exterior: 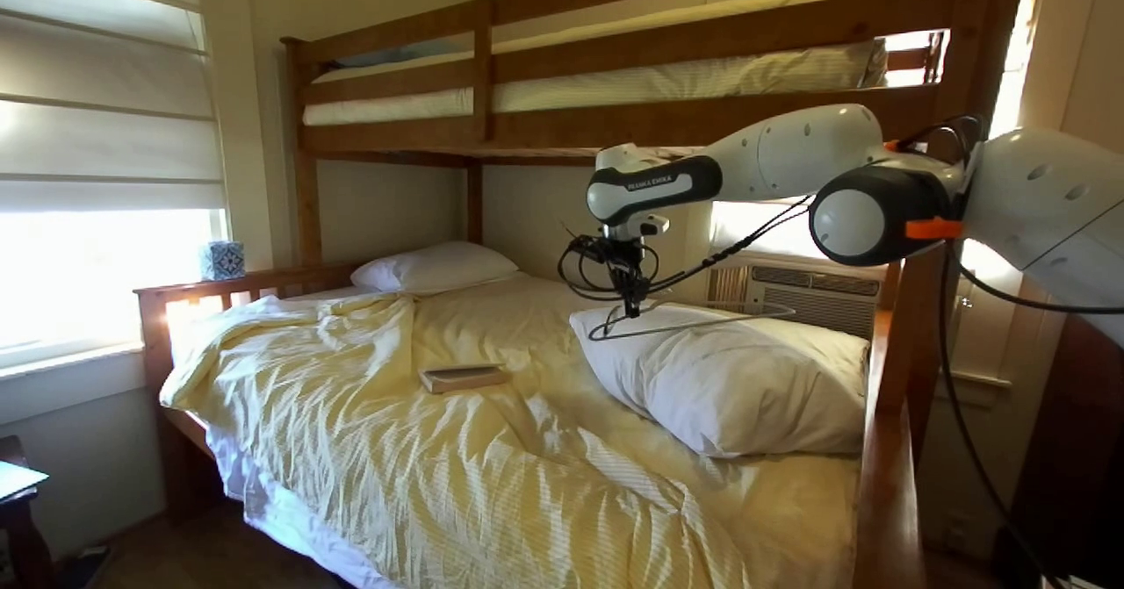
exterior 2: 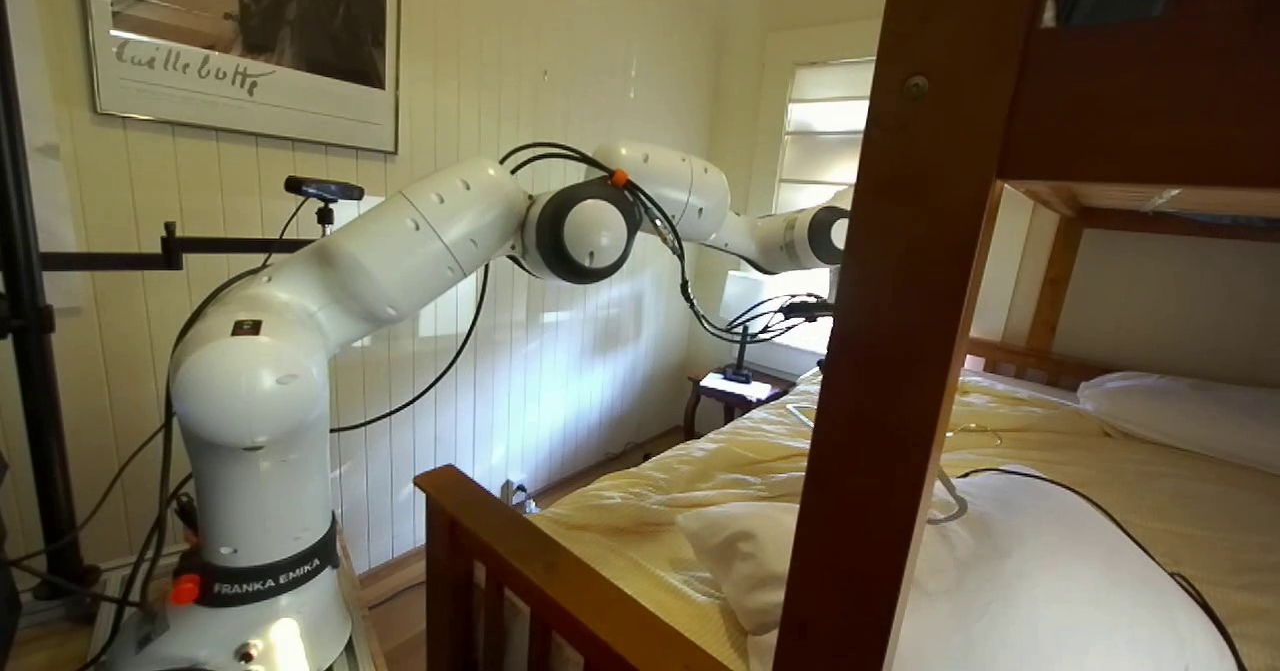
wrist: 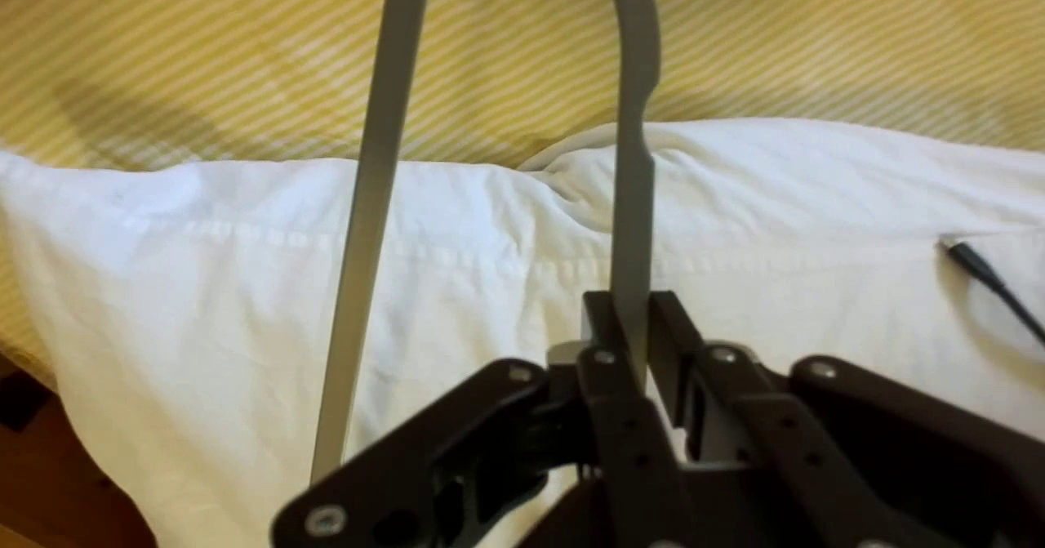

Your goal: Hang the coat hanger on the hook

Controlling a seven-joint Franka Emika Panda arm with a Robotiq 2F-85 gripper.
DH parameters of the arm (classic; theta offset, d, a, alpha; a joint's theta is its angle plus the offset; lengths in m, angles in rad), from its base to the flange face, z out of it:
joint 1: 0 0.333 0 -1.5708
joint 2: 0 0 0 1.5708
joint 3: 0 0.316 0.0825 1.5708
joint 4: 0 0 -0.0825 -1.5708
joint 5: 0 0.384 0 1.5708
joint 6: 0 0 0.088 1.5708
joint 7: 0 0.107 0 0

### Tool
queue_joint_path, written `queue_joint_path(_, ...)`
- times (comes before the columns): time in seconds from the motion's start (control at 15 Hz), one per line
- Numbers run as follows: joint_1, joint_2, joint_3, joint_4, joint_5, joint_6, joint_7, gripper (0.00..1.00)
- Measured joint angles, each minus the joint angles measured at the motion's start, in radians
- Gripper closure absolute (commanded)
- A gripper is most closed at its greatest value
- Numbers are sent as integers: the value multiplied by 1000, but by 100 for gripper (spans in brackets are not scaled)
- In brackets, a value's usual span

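The coat hanger (wrist: 633,221) is a thin pale frame whose two bars run up the wrist view. My gripper (wrist: 629,311) is shut on one bar, which stands between its fingertips; the other bar (wrist: 371,197) passes free to the left. In an exterior view my gripper (exterior: 632,308) points down and the coat hanger (exterior: 702,324) spreads sideways from it, above the front pillow. A bed post hides my gripper and much of the coat hanger (exterior 2: 962,504) in an exterior view, leaving pale bits on either side. The hook is out of view.
A white pillow (exterior: 746,387) lies below on the lower bunk, by the end rail (exterior: 887,475). A black cable (wrist: 992,278) rests on it. The upper bunk rail (exterior: 702,115) crosses above the arm. A flat box-like object (exterior: 465,378) lies on the yellow bedding.
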Motion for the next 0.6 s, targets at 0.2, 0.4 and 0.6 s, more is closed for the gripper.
queue_joint_path(0.2,33,-10,0,2,-13,98,-85,96)
queue_joint_path(0.4,58,-25,19,2,-14,178,-187,96)
queue_joint_path(0.6,77,-49,54,1,-14,255,-291,96)
